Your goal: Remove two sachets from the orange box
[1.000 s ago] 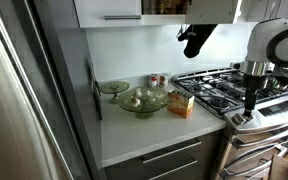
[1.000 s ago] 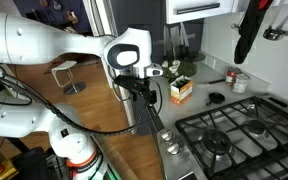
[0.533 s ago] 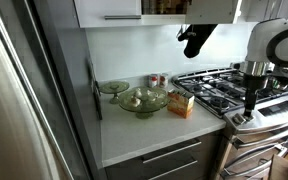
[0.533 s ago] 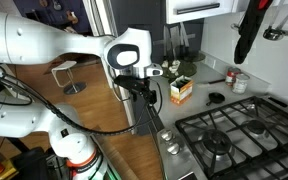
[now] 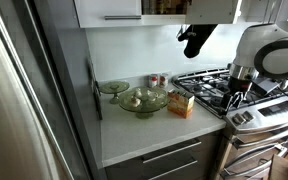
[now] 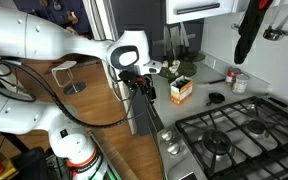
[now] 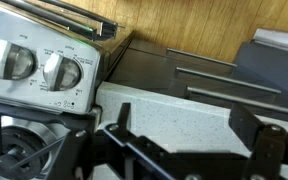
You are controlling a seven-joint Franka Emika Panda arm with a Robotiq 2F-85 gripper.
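Observation:
The orange box [image 5: 181, 103] stands on the white counter [image 5: 154, 130], just right of the green glass bowl; it also shows in an exterior view [image 6: 181, 90]. Dark sachets can be made out inside; the box's top is open. My gripper [image 5: 231, 100] hangs off the counter's front, by the stove's front edge, well apart from the box. It shows in both exterior views [image 6: 144, 88]. In the wrist view the gripper [image 7: 189, 142] is open and empty, with bare speckled counter between its fingers.
A green glass bowl [image 5: 142, 100] and a green plate [image 5: 113, 87] sit left of the box. The gas stove [image 5: 216, 88] [image 6: 234, 135] lies beside it, its knobs [image 7: 44, 68] close to the gripper. A black mitt [image 5: 193, 40] hangs above. The fridge [image 5: 24, 100] is at the left.
The arm has swung and tilted toward the counter and the box. The gripper has shifted a little that way. The box and bowls have not moved.

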